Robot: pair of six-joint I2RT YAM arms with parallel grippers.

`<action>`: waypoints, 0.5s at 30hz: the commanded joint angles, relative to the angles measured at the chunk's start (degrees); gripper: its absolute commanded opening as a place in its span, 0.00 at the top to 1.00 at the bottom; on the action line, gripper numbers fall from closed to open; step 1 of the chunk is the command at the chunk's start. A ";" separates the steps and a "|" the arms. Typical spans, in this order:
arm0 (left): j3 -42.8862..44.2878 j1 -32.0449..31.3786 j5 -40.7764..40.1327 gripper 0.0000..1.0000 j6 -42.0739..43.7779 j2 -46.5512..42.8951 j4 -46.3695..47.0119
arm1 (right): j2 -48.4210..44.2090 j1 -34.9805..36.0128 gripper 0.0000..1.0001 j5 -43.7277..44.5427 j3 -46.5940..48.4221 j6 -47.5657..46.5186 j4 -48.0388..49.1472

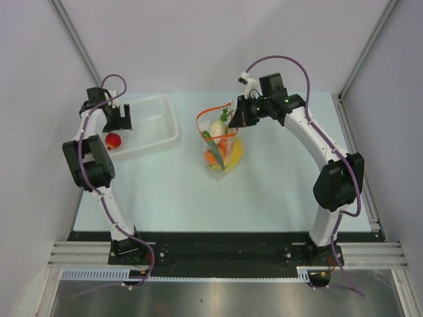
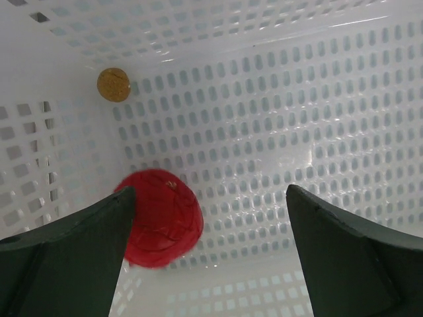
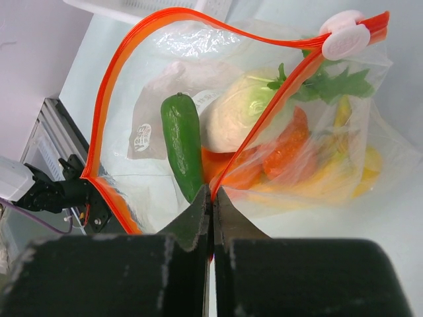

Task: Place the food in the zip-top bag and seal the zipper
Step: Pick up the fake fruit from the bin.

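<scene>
We see the red fruit [image 2: 162, 218] in the tray [image 2: 297, 99], beside our spread-wide left gripper [image 2: 211, 198]. Our right gripper [image 3: 213, 198] pinches the zipper [image 3: 106, 112]; the bag [image 3: 149, 86] holds pepper [image 3: 182, 142], perhaps radish [image 3: 231, 115].

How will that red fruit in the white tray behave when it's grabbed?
The red fruit looks round, so probably rolls if nudged. Its smooth skin may slip. The tray has a wall beside it that might stop it.
</scene>
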 commanded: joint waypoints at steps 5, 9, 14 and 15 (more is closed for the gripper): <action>0.95 0.23 -7.35 0.00 0.23 3.86 -1.48 | -1.70 0.38 1.00 0.15 1.08 -0.74 2.10; 0.94 0.05 -7.35 0.08 0.58 4.03 -1.82 | -1.26 0.29 1.00 0.06 1.52 -0.56 2.19; 1.47 -0.56 -3.84 0.16 0.41 4.21 -6.21 | -0.99 0.20 1.00 0.06 2.22 -0.83 1.75; 1.30 -0.65 -3.58 0.13 0.40 3.77 -6.83 | -1.08 0.29 1.00 0.24 2.31 -0.83 1.83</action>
